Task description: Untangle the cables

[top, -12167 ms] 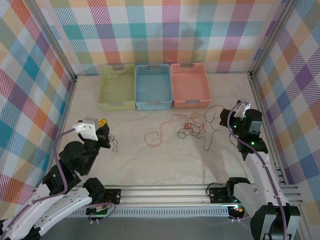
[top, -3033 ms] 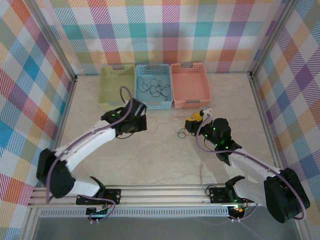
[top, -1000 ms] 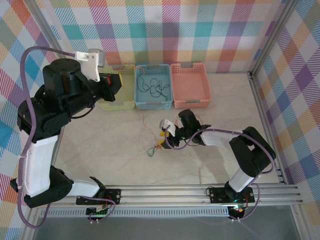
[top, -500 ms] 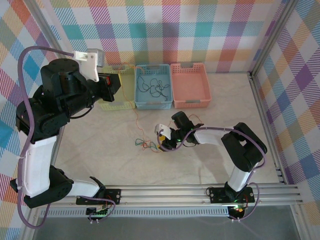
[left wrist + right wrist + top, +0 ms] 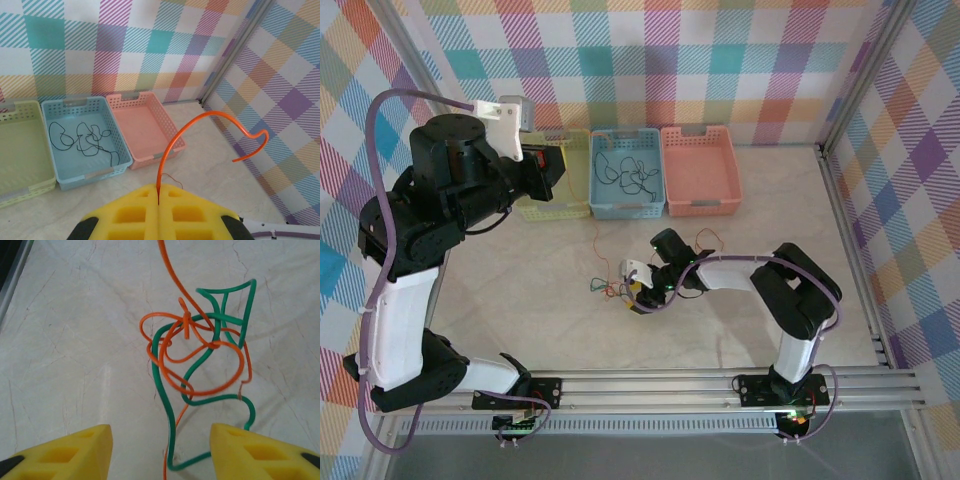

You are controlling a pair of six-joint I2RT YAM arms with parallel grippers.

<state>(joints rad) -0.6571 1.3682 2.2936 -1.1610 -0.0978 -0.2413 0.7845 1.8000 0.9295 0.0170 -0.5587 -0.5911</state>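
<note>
Orange cable (image 5: 210, 114) is what the left gripper (image 5: 158, 189) grasps. Its yellow fingers (image 5: 132, 212) are clenched on the strand, which rises from between them, arcs over to the right and ends in a small hook in the air. In the top view we see this arm standing high above the table (image 5: 520, 300), with the gripper over the yellow-green basket (image 5: 555, 208) at the back. From there we can follow the orange strand down to the table, where it runs into a knot (image 5: 608, 290) lying a little left of centre.

In the right wrist view we see the knot closely: several orange loops are wound through a green cable (image 5: 226, 287), and both lie on the pale marbled surface. The right gripper (image 5: 160, 434) sits low, just beside the knot. Its yellow fingers (image 5: 75, 450) are spread apart and grasp nothing. The tangle lies ahead of the gap, and the lower ends of the green and orange strands run down between the two fingers. We cannot tell whether either finger touches a strand.

A black cable (image 5: 80, 141) lies loosely coiled inside the blue basket (image 5: 628, 210), the middle of the three. The pink basket (image 5: 700, 207) stands just to its right.
</note>
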